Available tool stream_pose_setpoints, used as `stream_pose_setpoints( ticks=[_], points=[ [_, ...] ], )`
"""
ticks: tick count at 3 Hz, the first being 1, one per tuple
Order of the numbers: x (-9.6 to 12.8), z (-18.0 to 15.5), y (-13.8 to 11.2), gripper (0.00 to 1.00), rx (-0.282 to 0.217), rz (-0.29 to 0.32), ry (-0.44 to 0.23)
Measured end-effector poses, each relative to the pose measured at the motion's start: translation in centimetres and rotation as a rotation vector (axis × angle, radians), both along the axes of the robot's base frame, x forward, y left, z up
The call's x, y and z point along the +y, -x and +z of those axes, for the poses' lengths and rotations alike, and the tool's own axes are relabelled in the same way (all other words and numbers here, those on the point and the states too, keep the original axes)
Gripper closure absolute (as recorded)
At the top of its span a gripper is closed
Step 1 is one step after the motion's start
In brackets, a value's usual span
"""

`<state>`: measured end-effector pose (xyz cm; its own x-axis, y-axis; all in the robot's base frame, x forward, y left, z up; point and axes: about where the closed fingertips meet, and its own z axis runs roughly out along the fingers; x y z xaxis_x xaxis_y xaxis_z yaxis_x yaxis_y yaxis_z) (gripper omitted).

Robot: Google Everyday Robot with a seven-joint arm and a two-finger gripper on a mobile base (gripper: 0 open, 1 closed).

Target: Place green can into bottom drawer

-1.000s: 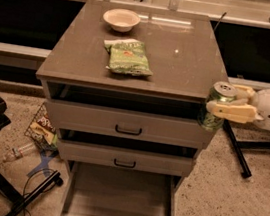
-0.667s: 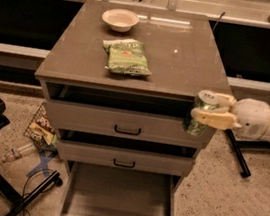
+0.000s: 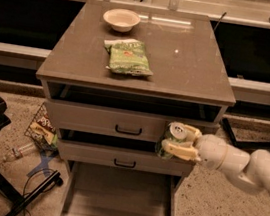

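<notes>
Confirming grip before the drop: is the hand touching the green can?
Touching. The camera view shows the hand, at the top drawer's right end, with fingers pressed on both sides of the green can.

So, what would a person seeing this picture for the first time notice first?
The white arm reaching in from the right, its gripper shut on the green can before the cabinet's front. Lower down the bottom drawer stands pulled open. On the cabinet top lie a green chip bag and a white bowl.
</notes>
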<state>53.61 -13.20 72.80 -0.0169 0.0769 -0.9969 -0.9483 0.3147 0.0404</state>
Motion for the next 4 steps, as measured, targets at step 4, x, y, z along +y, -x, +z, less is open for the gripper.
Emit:
stream_pose_setpoints(
  ticks=[4],
  points=[
    [6.3, -19.7, 5.3, 1.00, 0.005, 0.088, -0.030]
  ],
)
